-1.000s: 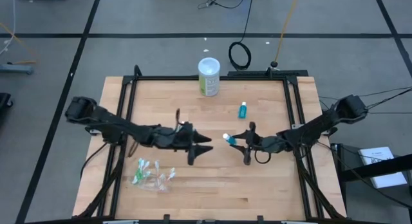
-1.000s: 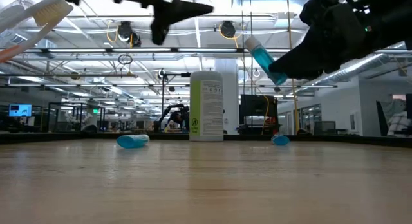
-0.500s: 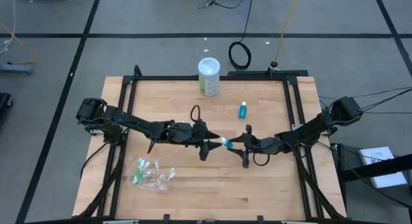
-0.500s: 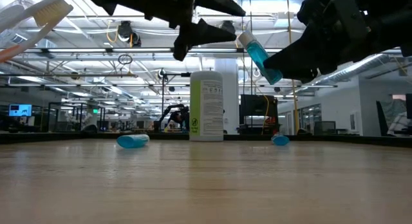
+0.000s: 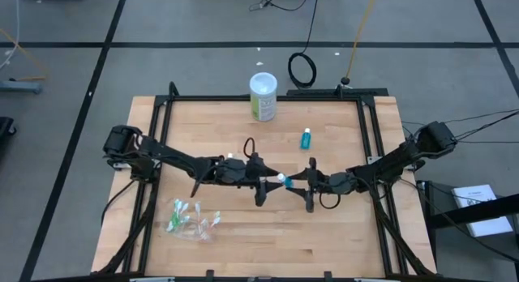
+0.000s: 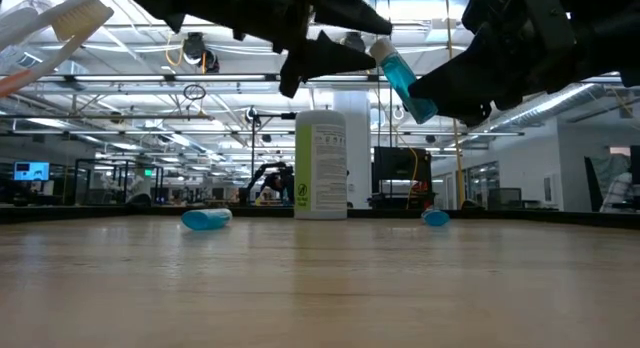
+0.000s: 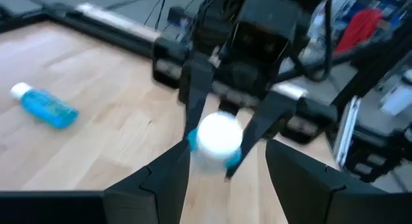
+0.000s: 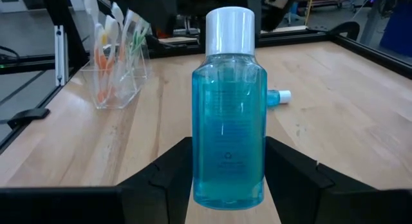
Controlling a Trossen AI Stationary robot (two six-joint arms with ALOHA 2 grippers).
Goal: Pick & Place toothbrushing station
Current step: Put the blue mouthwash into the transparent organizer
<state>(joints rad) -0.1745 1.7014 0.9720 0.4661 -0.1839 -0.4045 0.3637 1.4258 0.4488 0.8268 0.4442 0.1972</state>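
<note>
Here, from the biggest thing down: the wooden table (image 5: pixel 243 233) carries a white-and-green canister (image 5: pixel 263 96) at its far edge, and at the near left side a clear cup (image 5: pixel 193 218) with toothbrushes (image 8: pixel 109 40) in it. Two small teal tubes lie flat on the boards, apart from both arms.

Above the middle of the table the two arms meet. The right gripper (image 5: pixel 310 185) is closed on another teal bottle (image 8: pixel 228 111), pressing its body between the two fingers, with the white cap (image 6: pixel 380 49) pointing away from the wrist, toward the left arm. The left gripper (image 5: pixel 263 185) is spread apart, and its fingers (image 7: pixel 174 179) stand on both sides of that cap without clearly touching it.

So the long axis of the bottle runs almost along the line between the two grippers, tilted with the cap higher. I think a hand-over is prepared: the left gripper must advance a little along this axis and close on the cap end. The cap is round and smooth, so it could slip.
</note>
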